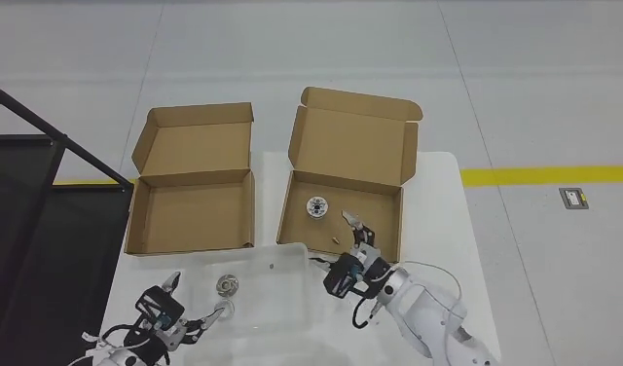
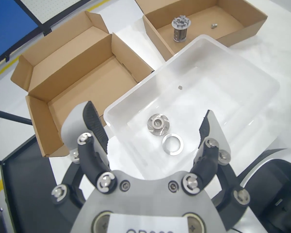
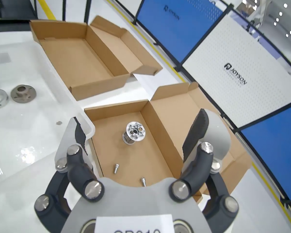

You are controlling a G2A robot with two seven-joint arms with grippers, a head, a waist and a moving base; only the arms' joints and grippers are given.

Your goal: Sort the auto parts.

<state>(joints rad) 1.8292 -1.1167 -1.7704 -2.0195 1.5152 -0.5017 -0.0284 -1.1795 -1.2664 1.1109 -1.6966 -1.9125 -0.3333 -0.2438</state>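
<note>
A clear plastic tray [image 1: 277,269] holds a metal flange [image 1: 227,285] and a flat ring [image 2: 172,144]. My left gripper [image 2: 151,124] is open and hovers above the tray's near end, over the flange [image 2: 157,124] and ring. The right cardboard box [image 1: 384,205] holds a ribbed cylindrical part [image 1: 316,206] and two small screws [image 3: 115,168] [image 3: 143,181]. My right gripper [image 1: 358,228] is open above that box's near edge, with nothing between its fingers. The left cardboard box [image 1: 190,215] has nothing in it.
Both boxes stand with lids folded back, side by side behind the tray on the white table [image 1: 438,230]. A black frame and dark surface [image 1: 39,230] border the table on the left. A small speck [image 2: 180,87] lies in the tray.
</note>
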